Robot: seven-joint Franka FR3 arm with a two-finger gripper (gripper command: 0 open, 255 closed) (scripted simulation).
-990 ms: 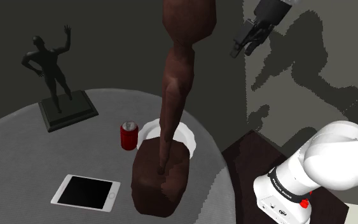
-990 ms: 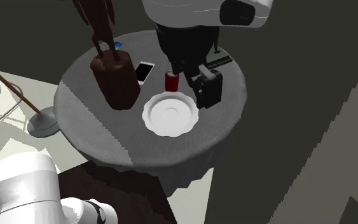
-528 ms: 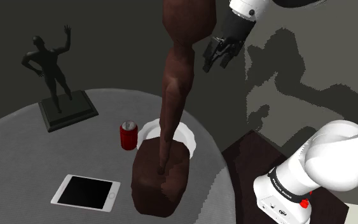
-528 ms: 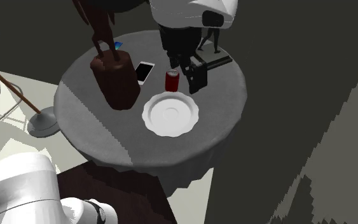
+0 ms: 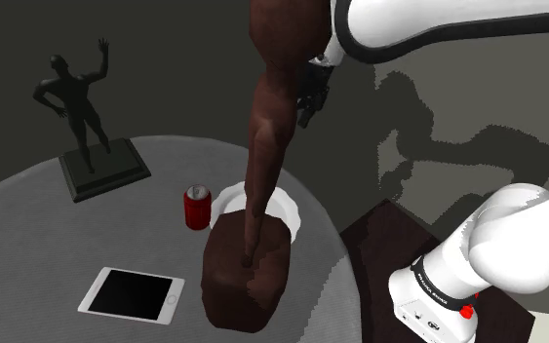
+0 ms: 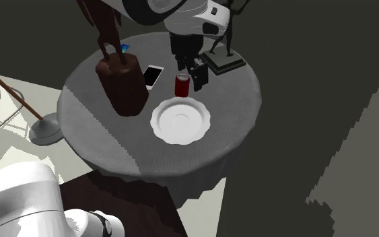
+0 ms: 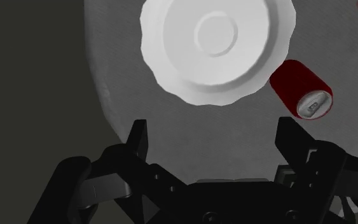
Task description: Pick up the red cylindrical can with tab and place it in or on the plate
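Below the gripper [image 7: 213, 127], whose fingers are spread wide and empty, evidently to admit it, the red can [image 7: 301, 89] stands upright off toward one finger's side, ungrasped, just beside the white plate [image 7: 171, 83], so the hand needs centring over it before descent.
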